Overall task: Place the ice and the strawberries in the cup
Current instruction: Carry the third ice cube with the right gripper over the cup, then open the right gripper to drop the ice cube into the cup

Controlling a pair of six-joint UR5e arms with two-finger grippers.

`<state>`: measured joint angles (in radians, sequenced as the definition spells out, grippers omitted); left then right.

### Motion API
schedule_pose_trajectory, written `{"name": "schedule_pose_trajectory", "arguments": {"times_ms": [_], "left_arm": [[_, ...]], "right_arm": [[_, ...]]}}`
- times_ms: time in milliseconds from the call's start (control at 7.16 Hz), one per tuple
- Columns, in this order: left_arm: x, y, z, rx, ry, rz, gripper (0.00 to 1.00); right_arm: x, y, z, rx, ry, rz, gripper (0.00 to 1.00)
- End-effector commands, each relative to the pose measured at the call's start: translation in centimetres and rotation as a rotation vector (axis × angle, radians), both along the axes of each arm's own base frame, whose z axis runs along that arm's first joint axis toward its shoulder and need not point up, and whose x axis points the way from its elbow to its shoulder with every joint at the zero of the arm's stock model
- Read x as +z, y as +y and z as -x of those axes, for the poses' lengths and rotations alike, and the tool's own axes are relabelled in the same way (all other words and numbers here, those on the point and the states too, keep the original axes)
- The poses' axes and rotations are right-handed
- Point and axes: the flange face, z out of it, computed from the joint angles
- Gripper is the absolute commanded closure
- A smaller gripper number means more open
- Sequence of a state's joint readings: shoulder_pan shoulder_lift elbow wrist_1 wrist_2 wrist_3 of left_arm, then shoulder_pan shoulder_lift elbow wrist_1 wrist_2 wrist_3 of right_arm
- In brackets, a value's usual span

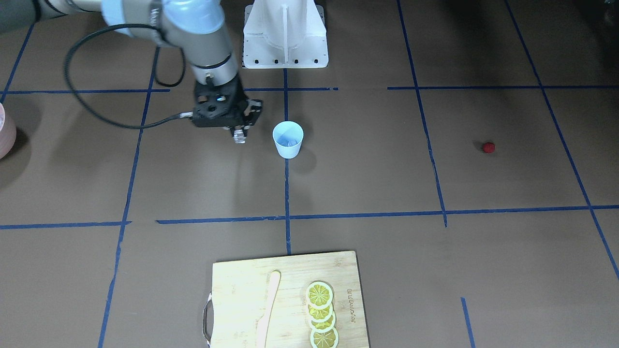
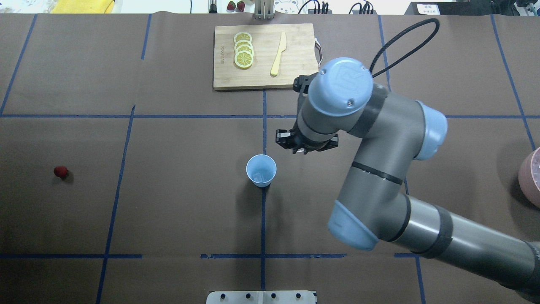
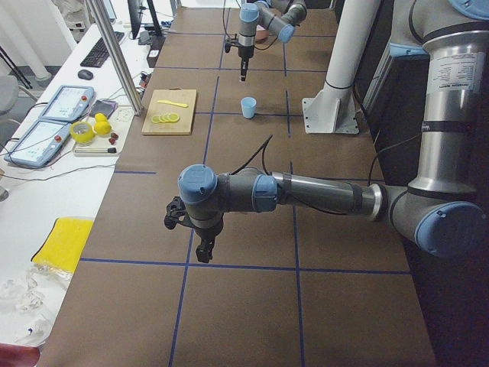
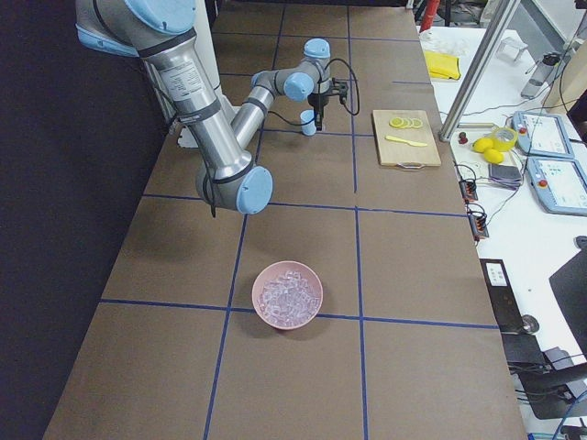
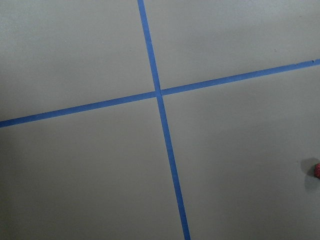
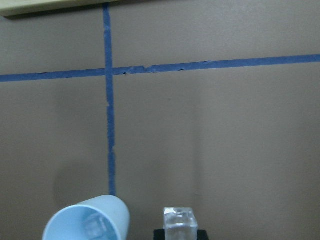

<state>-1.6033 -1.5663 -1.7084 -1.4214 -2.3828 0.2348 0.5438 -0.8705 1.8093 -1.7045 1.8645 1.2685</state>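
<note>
Now the right gripper [image 1: 239, 134] hangs just beside the small light blue tapered cup [image 1: 288, 139], clenched on a clear, blocky ice cube [image 6: 179, 220]. The cup stands upright on a blue tape line [image 2: 263, 219]. A pale lump inside it is probably another ice piece [image 6: 92, 226]. The small dark red strawberry [image 2: 60, 171] lies well apart on the brown table [image 2: 181, 202]. More ice fills a round pink bowl [image 4: 312, 316]. The left gripper [image 3: 202, 246] hovers low, and I cannot tell whether it is open.
</note>
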Motion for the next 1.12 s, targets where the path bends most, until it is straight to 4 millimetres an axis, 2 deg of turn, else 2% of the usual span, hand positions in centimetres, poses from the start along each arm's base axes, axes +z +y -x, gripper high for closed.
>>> {"name": "schedule_pose_trajectory", "arguments": {"times_ms": [0,140,419,558,698,838,977], "left_arm": [[0.2,0.0,0.0,0.0,0.001,0.004,0.0],[0.3,0.0,0.0,0.0,0.003,0.007,0.0],[0.3,0.0,0.0,0.0,0.004,0.007,0.0],[0.3,0.0,0.0,0.0,0.004,0.007,0.0],[0.2,0.0,-0.1,0.0,0.006,0.003,0.0],[0.2,0.0,0.0,0.0,0.004,0.005,0.0],[0.2,0.0,0.0,0.0,0.004,0.005,0.0]], "right_arm": [[-4.8,0.2,7.3,0.053,0.035,0.024,1.0],[-5.0,0.8,8.2,0.044,0.041,0.022,1.0],[-3.7,2.5,9.5,0.025,0.068,0.022,0.99],[-3.8,2.6,9.5,0.023,0.086,0.03,0.98],[-3.7,2.6,9.5,0.023,0.094,0.033,0.81],[-3.6,2.7,9.5,0.024,0.094,0.027,0.12],[-3.8,2.7,9.5,0.026,0.092,0.025,0.03]]}}
